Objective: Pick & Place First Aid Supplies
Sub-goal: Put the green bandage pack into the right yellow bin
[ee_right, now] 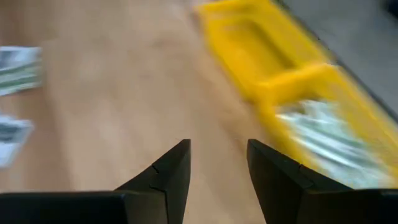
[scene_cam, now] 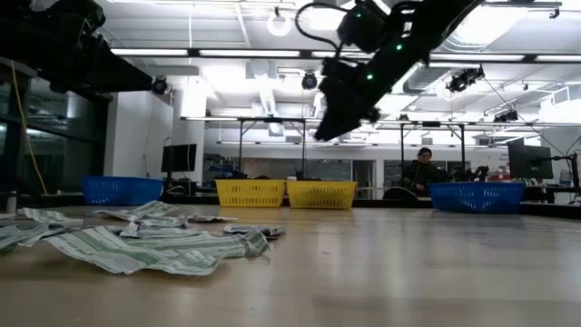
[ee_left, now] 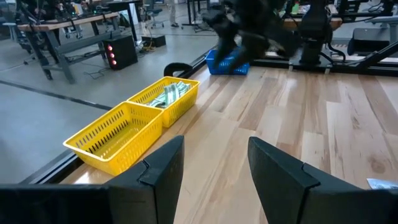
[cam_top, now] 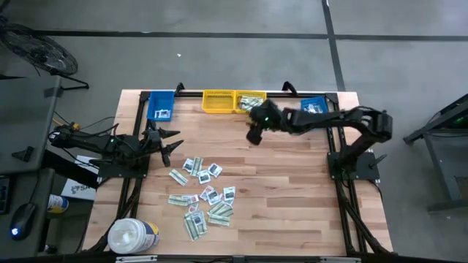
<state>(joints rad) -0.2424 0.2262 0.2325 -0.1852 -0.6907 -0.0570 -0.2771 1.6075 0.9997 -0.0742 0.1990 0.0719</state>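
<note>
We see the right end effector (cam_top: 254, 136) in the upper middle of the high view, hanging above the counter (cam_top: 292, 197) just below the 2 yellow bins. Its fingers are spread with nothing between them, as its own wrist view shows bare wood in the gap. The right-hand yellow bin (cam_top: 251, 101) already holds pale green-white strips; the left-hand yellow bin (cam_top: 217, 101) looks empty from above.

The left end effector (cam_top: 167, 142) waits at the left edge of the counter, also spread and holding nothing.

The first aid supplies (cam_top: 204, 193) lie scattered in the lower left-centre of the high view, a loose heap of long strips and small square packets, some overlapping. A white tub (cam_top: 133, 235) sits at the lower left corner, near the heap. 2 blue bins stand on the same back edge, 1 at the upper left (cam_top: 161, 105) and 1 at the upper right (cam_top: 313, 106).

We judge the main risks to lie at the heap. The packets are flat and thin, so fingers coming down may slide over 1 without catching it, or pinch 2 overlapping packets at once. A sweeping approach could push packets towards the tub or the counter edge. The left arm sits close to the heap, so both arms reaching there together could collide.
</note>
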